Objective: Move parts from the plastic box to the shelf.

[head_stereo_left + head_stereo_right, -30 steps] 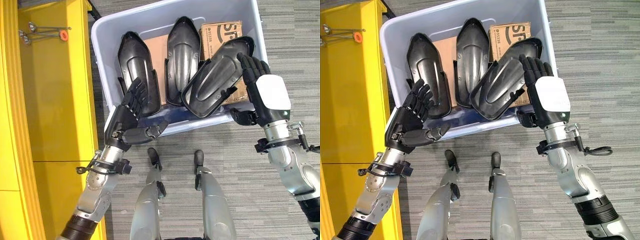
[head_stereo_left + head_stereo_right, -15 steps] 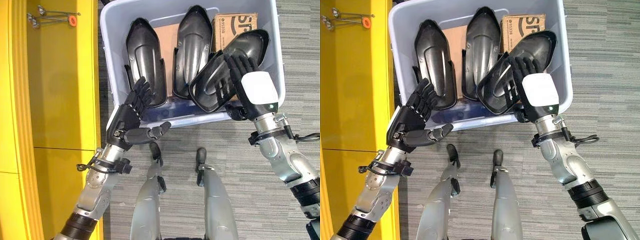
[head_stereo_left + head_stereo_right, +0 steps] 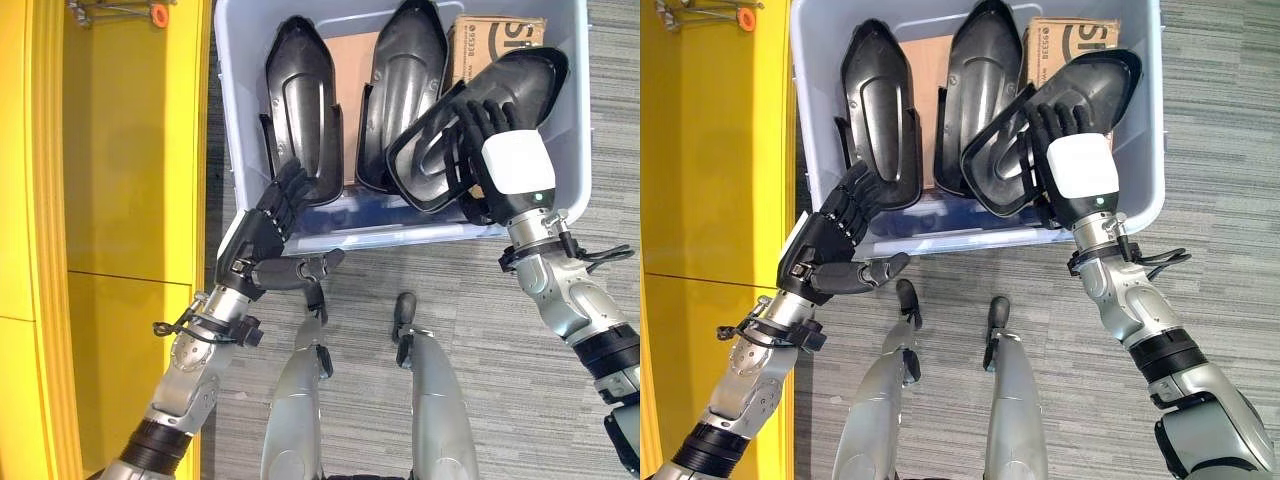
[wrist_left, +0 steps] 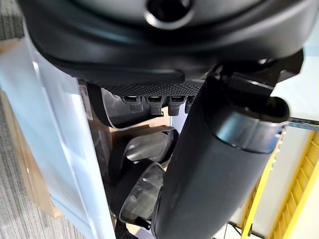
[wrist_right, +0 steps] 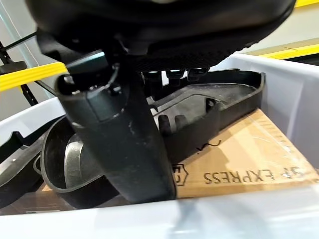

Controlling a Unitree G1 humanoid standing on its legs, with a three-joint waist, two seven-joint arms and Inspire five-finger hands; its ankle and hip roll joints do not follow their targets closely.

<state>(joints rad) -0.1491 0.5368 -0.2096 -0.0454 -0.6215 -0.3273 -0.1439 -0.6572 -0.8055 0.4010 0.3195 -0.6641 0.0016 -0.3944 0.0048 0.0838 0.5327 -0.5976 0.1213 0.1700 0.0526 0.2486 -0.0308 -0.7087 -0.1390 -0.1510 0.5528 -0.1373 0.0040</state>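
The pale plastic box (image 3: 400, 238) holds three black moulded parts. One part (image 3: 300, 110) lies at the left and one (image 3: 405, 90) in the middle. The third part (image 3: 525, 75) leans tilted on a cardboard carton (image 3: 500, 35). My right hand (image 3: 512, 165) is on this tilted part (image 5: 219, 104), its fingers (image 3: 1060, 112) spread over the hollow and its thumb under the near rim. My left hand (image 3: 262, 235) is open, with straight fingers against the box's front left corner and its thumb (image 3: 312, 267) below the wall. The yellow shelf (image 3: 120, 150) stands at the left.
Metal hooks with an orange ring (image 3: 155, 14) lie at the far end of the shelf. A flat brown cardboard piece (image 3: 352, 60) lies under the parts. Grey striped carpet (image 3: 500, 400) surrounds the box, which stands close beside the shelf.
The camera has shifted, so the box sits higher in view. My right hand has slid from the tilted part's right edge onto its hollow. The left hand stays at the box corner.
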